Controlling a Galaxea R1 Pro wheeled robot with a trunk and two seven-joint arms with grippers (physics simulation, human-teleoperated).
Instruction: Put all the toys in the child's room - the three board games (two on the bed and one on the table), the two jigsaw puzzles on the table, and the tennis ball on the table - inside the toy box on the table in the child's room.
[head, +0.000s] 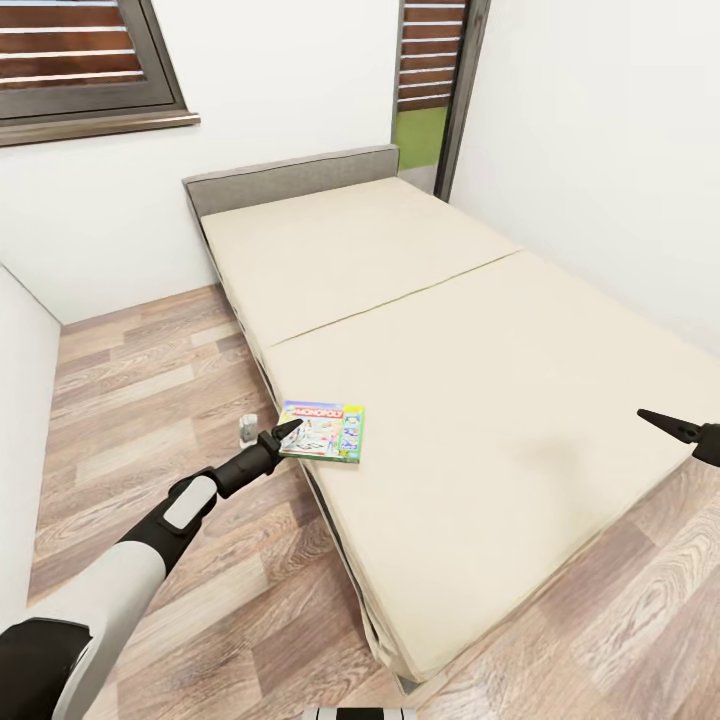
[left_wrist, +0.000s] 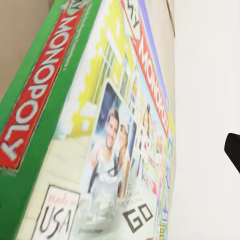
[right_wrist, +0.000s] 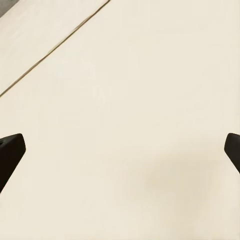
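Observation:
One board game, a green-edged Monopoly box (head: 325, 432), lies flat at the near left edge of the bed (head: 480, 330). My left gripper (head: 290, 430) is at the box's left edge, its tip touching or just over the cover. In the left wrist view the Monopoly box (left_wrist: 100, 125) is very close and hides one finger; the other finger (left_wrist: 233, 150) stands far out to the side, so the gripper is open. My right gripper (head: 658, 420) hovers open over the bed's right side, with bare mattress between its fingers (right_wrist: 10, 152).
The bed has a low grey headboard (head: 290, 180) against the far wall. Wood-plank floor (head: 150, 400) runs along the bed's left side, bounded by a white wall (head: 25, 400). A small grey object (head: 247, 428) stands on the floor by the bed edge. A shuttered window (head: 80, 60) is at the upper left.

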